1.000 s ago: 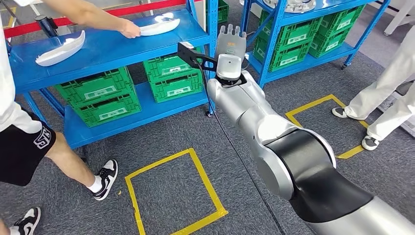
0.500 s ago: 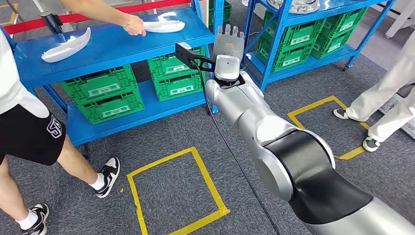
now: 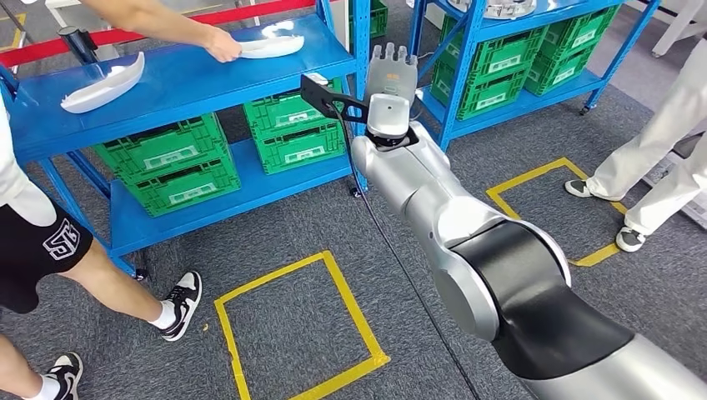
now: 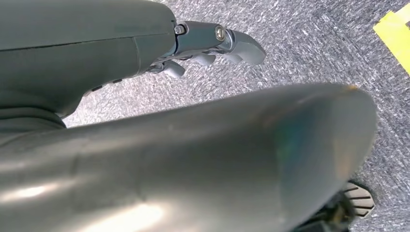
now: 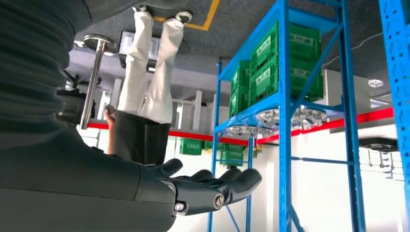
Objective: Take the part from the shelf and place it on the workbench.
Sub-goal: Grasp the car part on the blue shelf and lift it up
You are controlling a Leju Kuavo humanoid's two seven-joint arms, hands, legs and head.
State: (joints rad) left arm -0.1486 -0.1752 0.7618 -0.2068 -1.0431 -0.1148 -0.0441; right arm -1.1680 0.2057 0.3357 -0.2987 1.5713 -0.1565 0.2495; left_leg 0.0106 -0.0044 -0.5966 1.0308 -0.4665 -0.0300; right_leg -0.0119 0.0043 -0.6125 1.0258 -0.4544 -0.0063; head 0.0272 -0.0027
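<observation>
Your right hand (image 3: 392, 73) is raised before the blue shelf (image 3: 183, 79), fingers apart and holding nothing.

You can count two white parts on the top board: one part (image 3: 271, 46) lies left of your right hand, and a person's hand (image 3: 222, 46) touches it; the far part (image 3: 104, 83) lies well further left. Four green crates (image 3: 225, 146) stand below them. A blue post of the shelf stands just beside your right hand. The right wrist view shows its fingers (image 5: 241, 181) stretched open. The left hand (image 4: 212, 46) hangs above grey carpet, its fingers loosely curled, holding nothing.
</observation>
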